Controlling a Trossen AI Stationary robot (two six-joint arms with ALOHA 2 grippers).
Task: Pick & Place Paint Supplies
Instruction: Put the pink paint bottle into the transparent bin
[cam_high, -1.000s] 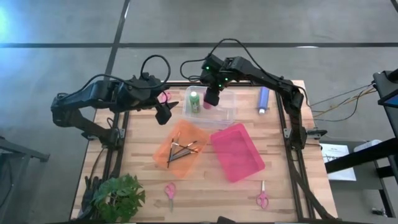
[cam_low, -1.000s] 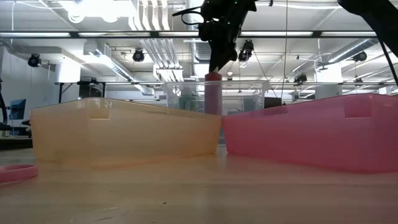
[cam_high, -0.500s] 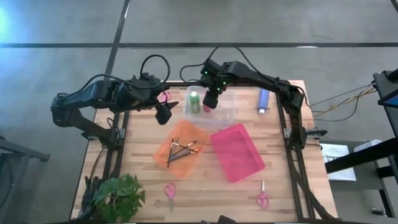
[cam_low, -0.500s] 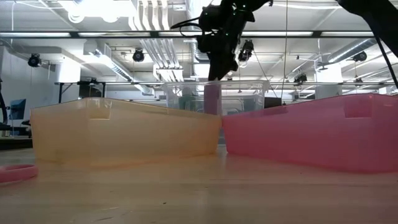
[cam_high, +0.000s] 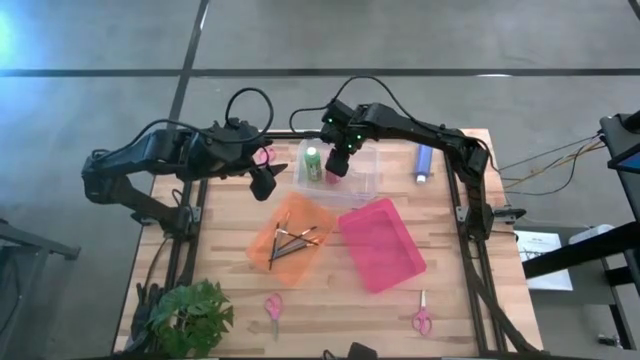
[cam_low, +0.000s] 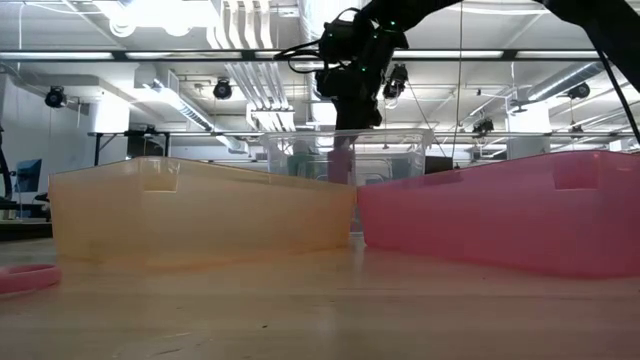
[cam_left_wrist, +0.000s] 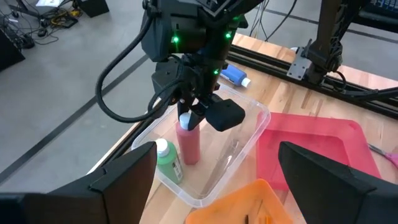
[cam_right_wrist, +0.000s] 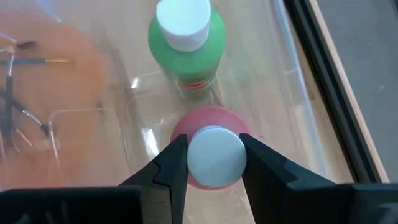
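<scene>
Evidently the right gripper (cam_left_wrist: 194, 115) was clenched on the white cap of the pink-red paint bottle (cam_left_wrist: 188, 142), holding it upright so that it could be set standing inside the clear plastic bin (cam_left_wrist: 249, 134). From the left wrist view the bottle's base looked to be at or very near the bin's floor, just beside the green paint bottle (cam_left_wrist: 168, 160), which already stood upright in the same bin; whether the base was fully resting could not be told. The grip from above kept the fingers clear of the bin's walls. The left gripper (cam_high: 264, 186) hung with its fingers spread wide and empty beside the bin, above the bare table, apparently waiting.

The pink-red bottle was a small cylinder, rosy in body with a round white cap (cam_right_wrist: 215, 155). The blue paint bottle (cam_high: 424, 160) lay on its side on the table, well apart. Several paintbrushes (cam_high: 292, 240) lay in the orange bin (cam_high: 262, 247), while the pink bin (cam_high: 385, 245) held nothing visible.
</scene>
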